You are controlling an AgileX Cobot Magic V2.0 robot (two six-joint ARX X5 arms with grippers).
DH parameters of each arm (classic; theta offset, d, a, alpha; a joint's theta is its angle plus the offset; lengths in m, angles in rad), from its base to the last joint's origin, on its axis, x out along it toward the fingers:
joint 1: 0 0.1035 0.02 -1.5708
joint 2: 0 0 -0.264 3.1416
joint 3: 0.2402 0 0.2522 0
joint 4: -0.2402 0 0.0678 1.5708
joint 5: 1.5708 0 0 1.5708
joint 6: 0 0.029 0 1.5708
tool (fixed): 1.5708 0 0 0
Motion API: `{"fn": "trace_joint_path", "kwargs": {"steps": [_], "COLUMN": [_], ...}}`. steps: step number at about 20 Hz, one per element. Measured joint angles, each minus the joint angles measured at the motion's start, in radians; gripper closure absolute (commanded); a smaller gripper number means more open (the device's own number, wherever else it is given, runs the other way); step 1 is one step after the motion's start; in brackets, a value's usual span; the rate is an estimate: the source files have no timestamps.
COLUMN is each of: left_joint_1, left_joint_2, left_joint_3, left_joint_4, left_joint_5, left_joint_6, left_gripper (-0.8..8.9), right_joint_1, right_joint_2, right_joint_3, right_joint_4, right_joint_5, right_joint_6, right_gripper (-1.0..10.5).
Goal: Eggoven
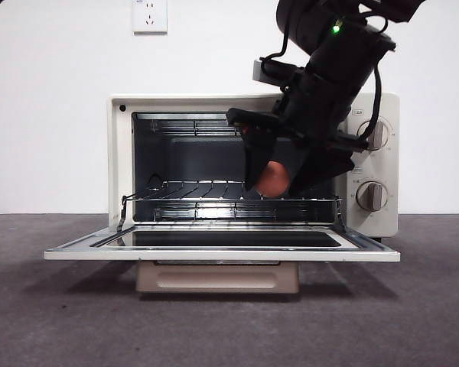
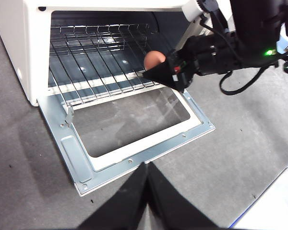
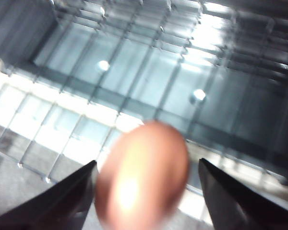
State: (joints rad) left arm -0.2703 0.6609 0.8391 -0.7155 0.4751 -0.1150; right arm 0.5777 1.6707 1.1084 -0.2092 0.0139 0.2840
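Egg first: the small smooth reddish-brown egg sits released between the opened jaws of my right gripper, resting on the front part of the wire rack inside the boxy cream toaster oven. Its glass door lies folded down flat. The rack lies straight ahead of and below the egg, whose long axis looks roughly in line with my jaws. My right arm slants down steeply from above on the knob side, wrist tipped into the opening. My left gripper waits well back over the table, jaws closed together, empty.
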Motion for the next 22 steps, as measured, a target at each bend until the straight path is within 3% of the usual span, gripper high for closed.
{"fn": "trace_joint_path", "kwargs": {"steps": [6, 10, 17, 22], "left_joint_1": [0.000, 0.000, 0.046, 0.079], "left_joint_2": [0.013, 0.076, 0.353, 0.579], "left_joint_3": [0.000, 0.000, -0.082, -0.104], "left_joint_4": [0.004, 0.069, 0.287, 0.439], "left_joint_5": [0.000, 0.000, 0.022, 0.043], "left_joint_6": [0.000, 0.000, -0.019, -0.055], "left_gripper": [8.08, 8.08, 8.09, 8.09], "right_joint_1": [0.007, 0.069, 0.120, 0.120], "right_joint_2": [-0.113, -0.251, -0.603, -0.792], "right_joint_3": [0.000, 0.000, 0.000, 0.000], "right_joint_4": [-0.064, -0.147, -0.325, -0.424], "right_joint_5": [-0.011, -0.019, -0.016, 0.039], "right_joint_6": [0.000, -0.019, -0.045, -0.064], "right_gripper": [6.0, 6.0, 6.0, 6.0]}}
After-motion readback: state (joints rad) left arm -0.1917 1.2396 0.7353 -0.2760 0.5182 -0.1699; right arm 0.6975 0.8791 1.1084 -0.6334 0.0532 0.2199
